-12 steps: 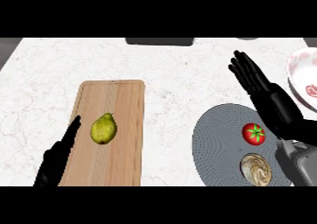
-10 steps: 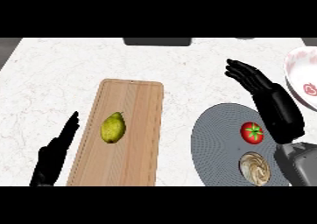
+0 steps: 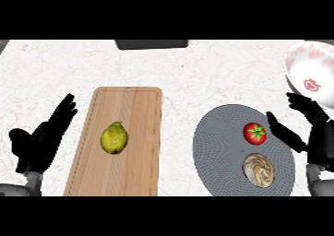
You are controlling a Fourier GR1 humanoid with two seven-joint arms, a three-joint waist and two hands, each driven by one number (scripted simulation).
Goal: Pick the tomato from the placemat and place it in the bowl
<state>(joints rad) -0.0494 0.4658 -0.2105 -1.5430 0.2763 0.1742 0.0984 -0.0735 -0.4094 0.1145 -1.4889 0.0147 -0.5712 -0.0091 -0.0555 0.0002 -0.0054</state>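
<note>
Red and small, the tomato [image 3: 255,132] sits on the grey round placemat [image 3: 217,138], toward that mat's 1 o'clock edge, with nothing gripping it. I see a pale round swirled item [image 3: 258,168] on the same mat at about 6 o'clock from the tomato. My right hand [image 3: 313,133] stands just at 3 o'clock of the tomato, its fingers [image 3: 284,133] spread wide and holding nothing, the nearest one close beside the fruit; I cannot tell whether it touches. At 1 o'clock from the hand, the white bowl [image 3: 318,69] with red markings lies at the desk's [image 3: 197,69] far right edge, partly cut off. My left hand [image 3: 42,143] rests at the lower left, fingers straight and open, just beside a wooden cutting board [image 3: 135,115] that carries a yellow-green pear [image 3: 114,138].
</note>
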